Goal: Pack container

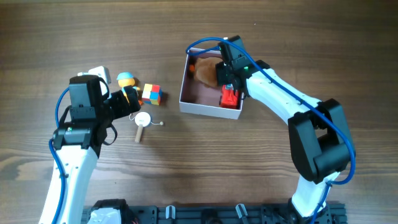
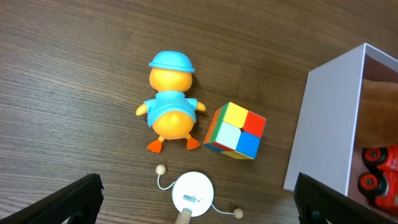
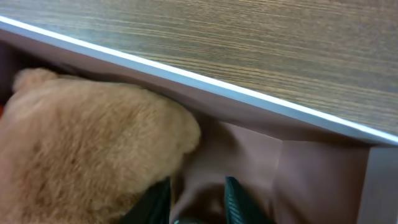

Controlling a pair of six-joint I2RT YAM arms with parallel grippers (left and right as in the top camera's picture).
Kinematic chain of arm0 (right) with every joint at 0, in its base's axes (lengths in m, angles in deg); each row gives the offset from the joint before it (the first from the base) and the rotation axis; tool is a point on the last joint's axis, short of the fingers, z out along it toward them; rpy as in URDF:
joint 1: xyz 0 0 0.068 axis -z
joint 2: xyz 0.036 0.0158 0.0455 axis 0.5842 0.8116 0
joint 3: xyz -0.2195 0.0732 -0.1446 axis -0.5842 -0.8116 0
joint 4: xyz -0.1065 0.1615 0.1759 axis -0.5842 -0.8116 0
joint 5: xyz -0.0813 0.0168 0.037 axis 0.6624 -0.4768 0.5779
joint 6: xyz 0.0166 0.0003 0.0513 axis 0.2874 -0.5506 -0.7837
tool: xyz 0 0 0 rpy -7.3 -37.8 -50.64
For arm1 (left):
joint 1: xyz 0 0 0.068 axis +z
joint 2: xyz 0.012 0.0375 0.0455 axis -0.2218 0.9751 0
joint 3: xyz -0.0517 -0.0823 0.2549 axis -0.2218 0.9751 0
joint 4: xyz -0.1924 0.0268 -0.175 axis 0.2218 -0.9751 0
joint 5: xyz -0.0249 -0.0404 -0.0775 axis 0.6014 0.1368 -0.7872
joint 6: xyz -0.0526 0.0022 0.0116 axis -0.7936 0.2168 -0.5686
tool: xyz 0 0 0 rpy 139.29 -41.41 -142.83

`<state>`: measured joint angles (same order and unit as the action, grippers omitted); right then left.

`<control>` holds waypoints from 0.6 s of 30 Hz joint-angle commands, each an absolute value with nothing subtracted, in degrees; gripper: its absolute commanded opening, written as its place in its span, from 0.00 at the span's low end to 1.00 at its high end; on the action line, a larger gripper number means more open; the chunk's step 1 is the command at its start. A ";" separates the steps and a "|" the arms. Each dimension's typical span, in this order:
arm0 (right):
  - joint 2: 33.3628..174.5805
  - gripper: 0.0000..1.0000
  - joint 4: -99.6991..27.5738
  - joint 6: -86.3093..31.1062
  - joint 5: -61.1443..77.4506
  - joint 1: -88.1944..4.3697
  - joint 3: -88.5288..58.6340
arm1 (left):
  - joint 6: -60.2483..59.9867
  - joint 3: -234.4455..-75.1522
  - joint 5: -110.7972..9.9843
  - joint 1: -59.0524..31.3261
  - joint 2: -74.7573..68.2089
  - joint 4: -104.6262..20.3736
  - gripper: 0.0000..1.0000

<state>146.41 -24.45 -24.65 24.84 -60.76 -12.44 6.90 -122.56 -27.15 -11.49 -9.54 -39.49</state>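
The right gripper (image 3: 198, 193) hung inside the container (image 1: 208, 109), jaws narrowly parted and empty, beside a brown plush toy (image 3: 81, 143). A red toy car (image 1: 230, 96) lay at the gripper's six o'clock. At the container's nine o'clock, the left gripper (image 2: 198, 186), spread wide and empty, faced a toy duck (image 2: 170, 99). The duck was likely the next pick, which would call for a descent and a squeeze.

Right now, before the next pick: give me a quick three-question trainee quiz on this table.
1. Fill in: the duck wears a ___ hat.
2. True or false: the Rubik's cube sits inside the container.
3. What shares the container with the red car? A) brown plush B) duck C) Rubik's cube

Key: 1 blue; 2 false; 3 A.
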 commanded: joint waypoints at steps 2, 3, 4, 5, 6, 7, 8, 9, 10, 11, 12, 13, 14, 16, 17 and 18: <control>143.33 0.38 -26.24 -20.94 25.61 -60.70 -10.37 | 8.08 -123.67 -27.00 -11.14 -9.21 -39.49 1.00; 141.58 0.40 -26.92 -21.00 25.54 -60.70 -9.45 | 8.08 -123.67 -27.00 -11.14 -9.23 -39.49 1.00; 140.09 0.41 -27.37 -20.98 25.54 -60.70 -8.84 | 8.08 -123.67 -27.00 -11.14 -9.23 -39.49 1.00; 138.58 0.42 -27.94 -20.98 25.30 -60.70 -8.23 | 8.08 -123.67 -27.00 -11.14 -9.21 -39.49 1.00; 137.34 0.43 -28.53 -21.02 24.95 -60.74 -7.75 | 8.08 -123.67 -27.00 -11.14 -9.23 -39.49 1.00; 135.92 0.43 -29.39 -21.24 24.43 -60.87 -7.20 | 8.08 -123.67 -27.00 -11.14 -9.21 -39.49 1.00; 134.56 0.42 -30.41 -21.46 23.73 -61.05 -6.65 | 8.08 -123.67 -27.00 -11.14 -9.23 -39.49 1.00; 133.36 0.41 -31.29 -21.96 22.72 -61.24 -6.35 | 8.08 -123.67 -27.00 -11.14 -9.23 -39.49 1.00; 132.35 0.38 -32.01 -22.79 22.24 -61.46 -6.32 | 8.08 -123.67 -27.00 -11.14 -9.21 -39.49 1.00; 131.63 0.33 -32.99 -23.65 22.26 -61.77 -6.32 | 8.08 -123.67 -27.00 -11.14 -9.21 -39.49 1.00; 131.19 0.25 -34.28 -24.78 22.31 -62.10 -6.32 | 8.08 -123.67 -27.00 -11.14 -9.21 -39.49 1.00; 131.11 0.17 -35.92 -26.14 22.11 -62.38 -6.32 | 8.08 -123.67 -27.00 -11.14 -9.21 -39.49 1.00; 131.11 0.07 -37.93 -27.69 22.13 -62.60 -6.32 | 8.08 -123.67 -27.00 -11.14 -9.23 -39.49 1.00; 131.46 0.04 -43.18 -32.13 21.47 -62.97 -6.41 | 8.08 -123.67 -27.00 -11.14 -9.23 -39.49 1.00; 131.50 0.04 -44.58 -33.15 20.88 -63.15 -6.48 | 8.08 -123.67 -27.00 -11.14 -9.21 -39.49 1.00; 131.50 0.05 -46.15 -33.81 19.94 -63.34 -6.63 | 8.08 -123.67 -27.00 -11.14 -9.23 -39.49 1.00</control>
